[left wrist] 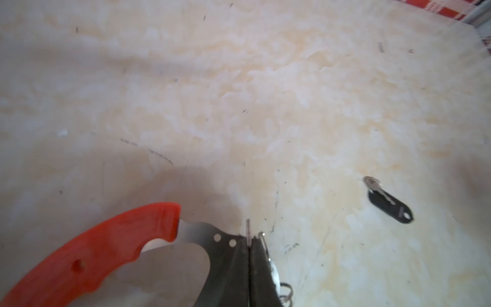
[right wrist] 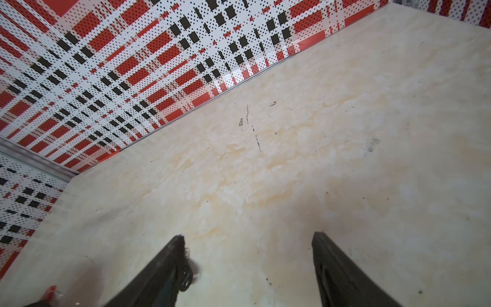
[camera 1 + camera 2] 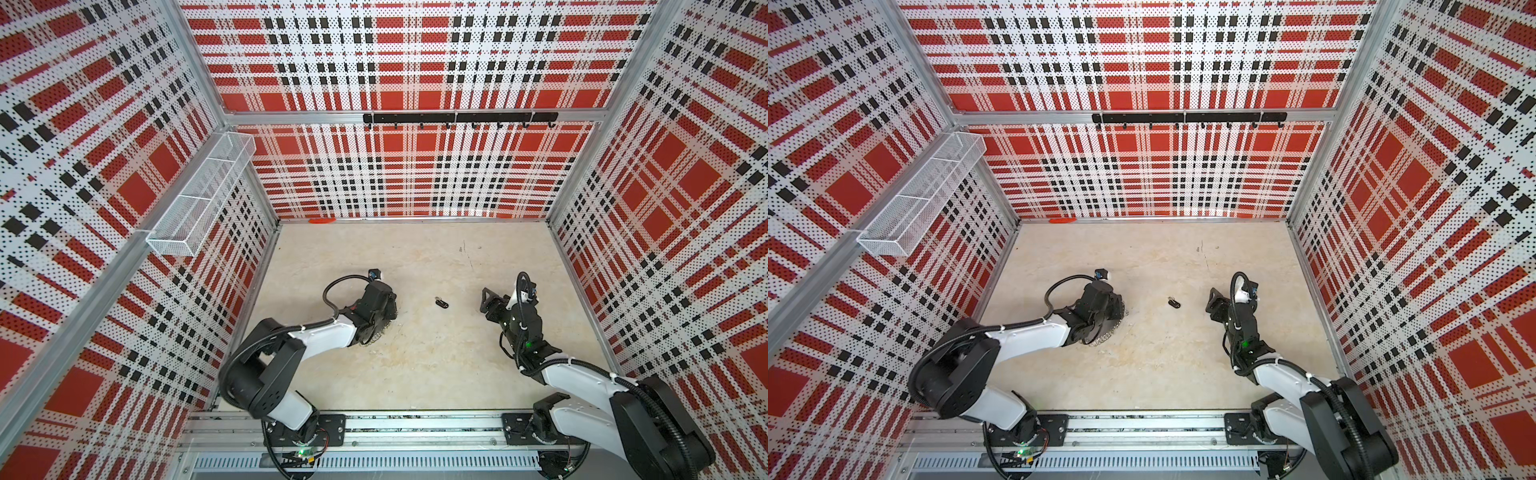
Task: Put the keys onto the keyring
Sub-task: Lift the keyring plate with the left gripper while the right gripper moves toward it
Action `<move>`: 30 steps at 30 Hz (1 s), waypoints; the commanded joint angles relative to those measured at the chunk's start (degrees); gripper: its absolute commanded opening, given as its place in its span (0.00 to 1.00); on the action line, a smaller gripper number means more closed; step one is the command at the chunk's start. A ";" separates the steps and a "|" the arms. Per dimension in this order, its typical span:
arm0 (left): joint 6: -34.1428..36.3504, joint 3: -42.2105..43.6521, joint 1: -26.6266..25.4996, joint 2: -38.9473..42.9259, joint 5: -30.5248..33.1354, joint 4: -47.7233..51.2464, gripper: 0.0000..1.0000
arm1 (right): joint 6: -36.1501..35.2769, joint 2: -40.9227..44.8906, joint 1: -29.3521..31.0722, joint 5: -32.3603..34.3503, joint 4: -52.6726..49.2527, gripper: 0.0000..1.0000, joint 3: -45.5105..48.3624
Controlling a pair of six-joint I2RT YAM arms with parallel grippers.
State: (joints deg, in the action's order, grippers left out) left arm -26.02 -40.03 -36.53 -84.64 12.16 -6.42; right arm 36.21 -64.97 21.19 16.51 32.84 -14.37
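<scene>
Plaid walls (image 3: 415, 62) around a pale marbled worktop (image 3: 415, 374), left end effector (image 1: 249, 239) clenched on the keyring (image 1: 111, 247) beside its red sleeve, keys (image 3: 441, 302) lying flat mid-worktop, right end effector (image 2: 247, 236) released, jaws wide apart, near the keys

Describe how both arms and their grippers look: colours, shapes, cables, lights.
Both the left arm and right arm have white shells between black joints, with black ribbed cable hoses running alongside. The right one shows a green light. The left gripper and right gripper are black with tapered, wedge-shaped jaws.
</scene>
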 commanded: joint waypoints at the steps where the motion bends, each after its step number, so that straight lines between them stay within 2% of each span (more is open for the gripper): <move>1: 15.52 1.81 -0.49 7.95 -2.72 -2.30 0.00 | -2.06 -0.31 -0.16 1.78 -0.61 0.79 -1.65; 5: 26.26 6.75 -0.49 18.39 -6.48 -7.61 0.00 | 0.05 -0.16 -0.24 3.20 0.05 0.70 -1.22; 9: 33.98 10.31 1.56 27.57 -13.97 -12.70 0.00 | 2.16 0.87 -0.26 5.54 -8.84 0.66 -4.88; 11: 34.86 9.86 2.58 29.18 -16.16 -12.70 0.00 | 1.23 1.09 -0.27 4.18 -11.48 0.67 -6.47; 13: 34.62 7.82 3.48 29.25 -19.11 -10.51 0.00 | -3.34 1.61 -0.23 -1.94 -15.31 0.71 -9.20; 15: 34.81 5.54 3.71 28.86 -21.31 -8.18 0.00 | -7.15 1.86 -0.26 -9.26 -24.16 0.76 -14.50; 16: 34.81 4.92 3.72 28.72 -22.39 -8.00 0.00 | -7.21 1.84 -0.24 -11.31 -27.55 0.77 -16.46; 18: 34.81 3.79 3.62 28.47 -24.72 -8.62 0.00 | -7.10 1.84 -0.21 -19.93 -33.64 0.76 -20.46; 21: 34.17 2.86 3.73 27.79 -27.85 -11.30 0.00 | -4.98 2.90 -0.11 -31.28 -36.48 0.73 -23.37; 23: 33.05 2.64 3.68 27.05 -29.33 -13.57 0.00 | -2.60 4.86 0.45 -34.92 -34.86 0.69 -23.35; 27: 31.04 1.67 3.62 25.24 -29.84 -15.74 0.00 | -2.02 8.54 1.92 -35.93 -36.25 0.61 -26.08; 30: 28.50 1.34 3.56 24.36 -29.97 -17.75 0.00 | -0.98 8.99 2.59 -39.03 -36.29 0.58 -29.33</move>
State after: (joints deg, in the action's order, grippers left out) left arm 5.06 -36.32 -33.08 -59.86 -15.75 -18.87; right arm 33.95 -57.45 23.05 -17.41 -2.35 -40.58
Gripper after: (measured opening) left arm 0.044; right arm 0.584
